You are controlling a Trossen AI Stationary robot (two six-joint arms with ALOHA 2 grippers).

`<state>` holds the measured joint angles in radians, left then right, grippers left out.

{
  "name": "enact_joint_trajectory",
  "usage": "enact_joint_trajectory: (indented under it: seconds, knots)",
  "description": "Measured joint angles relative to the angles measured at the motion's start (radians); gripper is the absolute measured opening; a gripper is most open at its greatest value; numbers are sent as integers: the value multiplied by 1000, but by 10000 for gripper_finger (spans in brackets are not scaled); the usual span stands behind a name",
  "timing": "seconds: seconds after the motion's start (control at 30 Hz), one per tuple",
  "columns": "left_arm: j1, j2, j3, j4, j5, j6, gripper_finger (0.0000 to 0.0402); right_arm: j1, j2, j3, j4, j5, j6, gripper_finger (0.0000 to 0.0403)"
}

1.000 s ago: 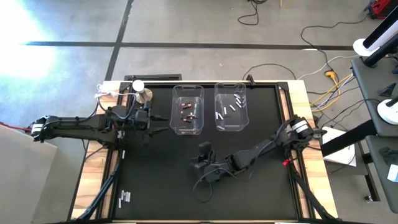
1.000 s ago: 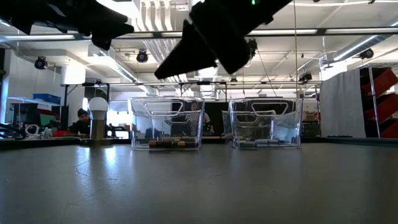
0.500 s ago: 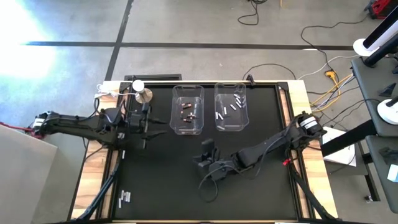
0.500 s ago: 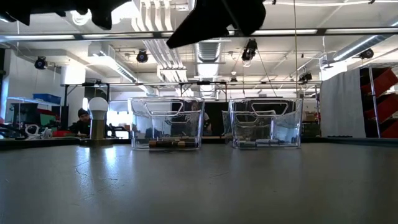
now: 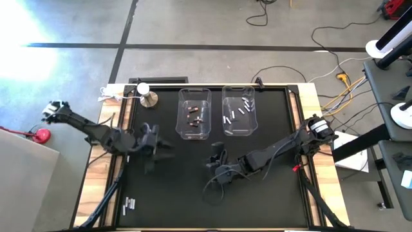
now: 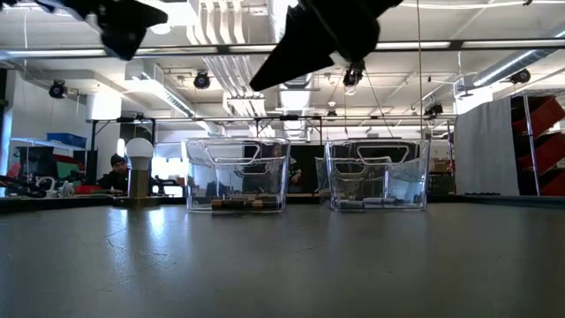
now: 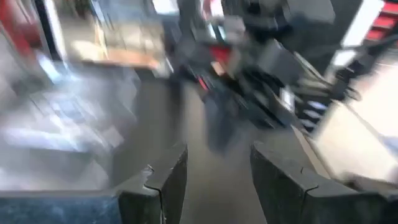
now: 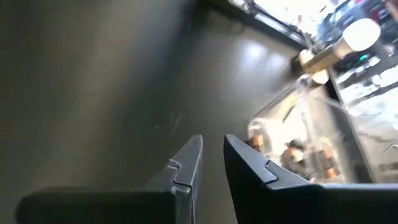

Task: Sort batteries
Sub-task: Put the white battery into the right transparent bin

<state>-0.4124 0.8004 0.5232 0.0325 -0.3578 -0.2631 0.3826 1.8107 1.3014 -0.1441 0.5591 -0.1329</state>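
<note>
Both grippers hang above the black mat with nothing between their fingers. Left gripper (image 5: 161,147), fingers parted with a clear gap in its wrist view, sits left of the 2 clear bins. Right gripper (image 5: 217,157), fingers nearly together with only a thin slit, sits just in front of the left bin (image 5: 194,113), which holds dark batteries (image 5: 193,115). White batteries (image 5: 239,111) lie in the right bin (image 5: 239,110); more white cells (image 5: 129,205) lie loose near the mat's front-left corner.
</note>
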Motion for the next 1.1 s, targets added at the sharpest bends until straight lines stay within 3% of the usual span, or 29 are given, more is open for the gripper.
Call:
enact_joint_trajectory:
  seconds: [0.13,0.33,0.5,0.6,0.7,0.97,1.1]
  knots:
    - [-200,98,103,-304,-43,-444,154,44,0,0,-23,-1,41,69]
    - [-491,328,346,-758,-5,-1141,154,99,0,0,20,25,113,77]
    - [-606,530,600,-1153,67,-1460,154,121,0,-26,67,29,271,72]
    - [-612,621,708,-1421,167,-1560,154,132,4,-51,83,27,313,68]
    - [-590,652,733,-1618,270,-1635,154,143,6,-68,81,27,348,72]
    - [-434,540,500,-1476,332,-1706,154,149,6,-69,154,29,320,94]
    - [-306,501,369,-1431,435,-1500,160,154,6,-68,188,29,269,111]
